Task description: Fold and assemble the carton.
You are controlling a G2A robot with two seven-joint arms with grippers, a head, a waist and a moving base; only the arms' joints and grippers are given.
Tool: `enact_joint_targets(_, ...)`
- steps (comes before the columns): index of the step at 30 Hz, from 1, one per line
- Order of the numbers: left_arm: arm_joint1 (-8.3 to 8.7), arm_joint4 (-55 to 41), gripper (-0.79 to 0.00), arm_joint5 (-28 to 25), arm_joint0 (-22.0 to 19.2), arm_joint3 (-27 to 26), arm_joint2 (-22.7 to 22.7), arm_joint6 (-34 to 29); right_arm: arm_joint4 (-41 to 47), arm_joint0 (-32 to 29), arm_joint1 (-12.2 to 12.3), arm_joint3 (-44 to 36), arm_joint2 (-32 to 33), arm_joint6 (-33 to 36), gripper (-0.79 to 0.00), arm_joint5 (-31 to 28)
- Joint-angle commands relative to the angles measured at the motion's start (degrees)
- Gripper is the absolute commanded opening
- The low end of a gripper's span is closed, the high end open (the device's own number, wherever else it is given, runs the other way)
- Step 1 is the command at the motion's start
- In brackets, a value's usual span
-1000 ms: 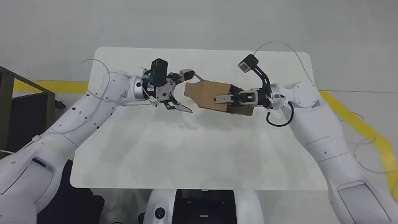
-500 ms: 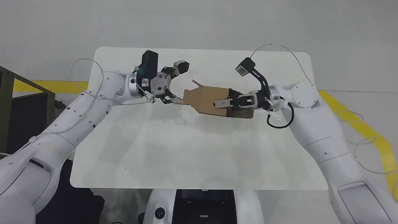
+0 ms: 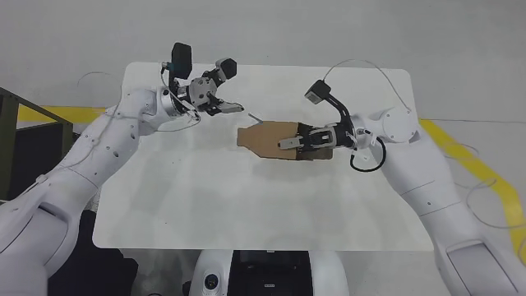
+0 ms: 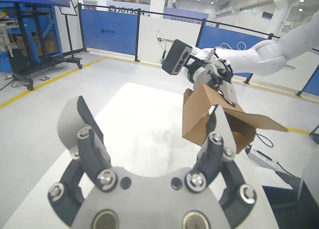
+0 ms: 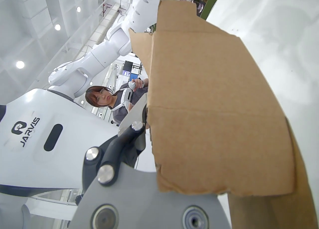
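A brown cardboard carton [image 3: 267, 136], partly folded with loose flaps, hangs just above the middle of the white table [image 3: 246, 205]. My right gripper [image 3: 292, 141] is shut on its right end; in the right wrist view the carton [image 5: 211, 115] covers most of the gripper, with one finger [image 5: 135, 115] showing beside it. My left gripper [image 3: 220, 90] stands open and empty, up and to the left of the carton and apart from it. In the left wrist view its fingers [image 4: 84, 117] are spread wide, and the carton [image 4: 197, 115] with the right gripper [image 4: 225, 90] lies beyond them.
A dark green cart [image 3: 16, 127] stands off the table's left edge. A grey power brick [image 4: 261, 159] with a cable lies on the floor past the table's side. Bare table surface stretches in front of the carton.
My left gripper has pulled back from the carton's left end, up and to the left, staying open. The right gripper has carried the carton slightly left and toward the front.
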Motion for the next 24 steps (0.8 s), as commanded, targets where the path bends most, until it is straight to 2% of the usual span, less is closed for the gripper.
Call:
enact_joint_targets(1, -0.45, -2.7, 0.000, 0.4, -0.2, 0.6, -0.1, -2.9, -0.3, 0.0, 0.1, -0.4, -0.3, 0.0, -0.785, 0.0)
enact_joint_targets(9, -2.06, -8.5, 0.000, 1.1, -0.7, 0.9, -0.1, -14.1, 0.5, -0.2, 0.6, -2.1, -0.6, -0.9, -0.785, -0.9)
enact_joint_targets(14, -2.51, -10.0, 0.000, 0.0, -0.4, 0.7, -0.7, -17.6, 1.3, -0.5, 1.0, -2.2, -0.1, -1.6, -0.785, -1.6)
enact_joint_targets(24, -1.59, -12.2, 0.000, 0.0, 1.3, -3.6, -1.9, -21.4, 2.6, -0.6, 1.5, -1.5, 0.5, -2.5, -0.785, -2.5)
